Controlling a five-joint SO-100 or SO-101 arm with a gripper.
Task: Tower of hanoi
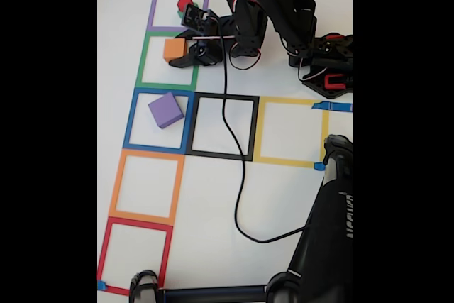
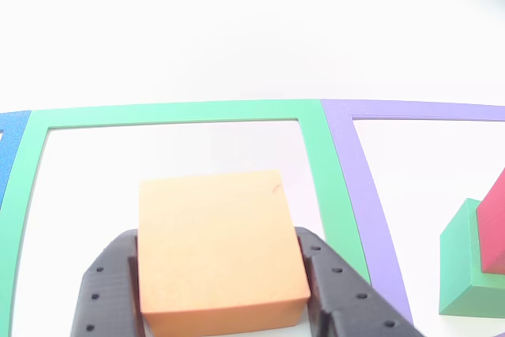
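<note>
A white tabletop (image 1: 213,204) fills the fixed view, marked with hollow tape squares: purple (image 1: 153,6) at the top of the frame, then green (image 1: 144,62), blue (image 1: 130,118), orange (image 1: 113,184) and red (image 1: 103,253) running down the left side, with a black square (image 1: 254,129) and a yellow square (image 1: 259,129) to the right of the blue one. A black cable (image 1: 237,182) trails down the middle of the frame. The black arm (image 1: 269,5) reaches in from the upper right, and its gripper (image 1: 186,51) is closed around the orange block (image 1: 174,49) inside the green square. In the other view the two black fingers (image 2: 106,282) press the orange block's (image 2: 217,242) left and right sides, their lower parts cut off by the bottom edge. The purple block (image 1: 165,110) lies tilted inside the blue square. The red block (image 1: 184,3) sits on the green block (image 2: 461,266) in the purple square; in the fixed view the green one is largely hidden behind the gripper, and in the other view both are clipped at the right edge. Dark equipment (image 1: 326,246) at the lower right of the fixed view is hard to identify.
</note>
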